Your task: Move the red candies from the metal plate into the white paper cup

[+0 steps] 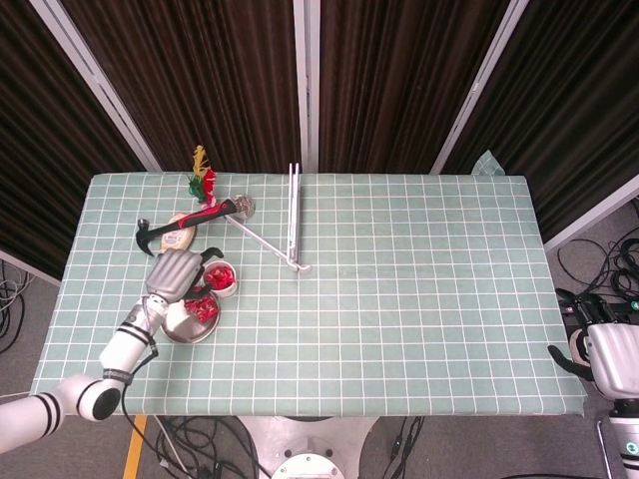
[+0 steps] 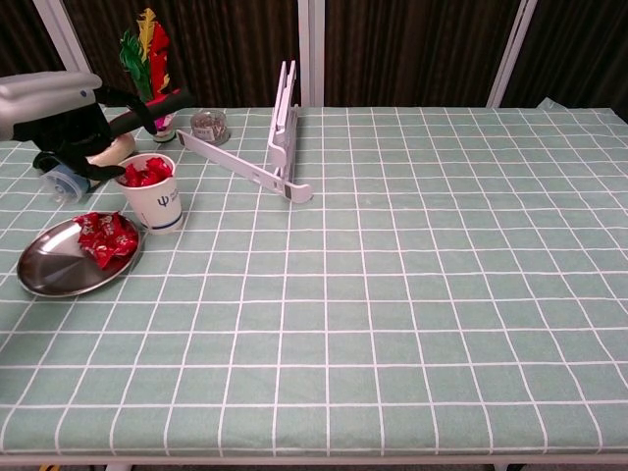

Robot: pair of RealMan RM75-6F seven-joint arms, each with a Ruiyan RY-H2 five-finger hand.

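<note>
Left arm: rounded white segments joined by black bands, with narrow black rings near the wrist. Left hand: flat light-grey back plate over black fingers, the plate showing as a pale grey slab in the chest view. Right hand: boxy light-grey housing with black parts along its left edge, seated on a white cylindrical wrist bearing a small green mark.

Red candies on metal plate, beside white paper cup

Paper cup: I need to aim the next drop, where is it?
Chest view, far left: the cup stands just behind-right of the metal plate, beside the left hand.
</note>
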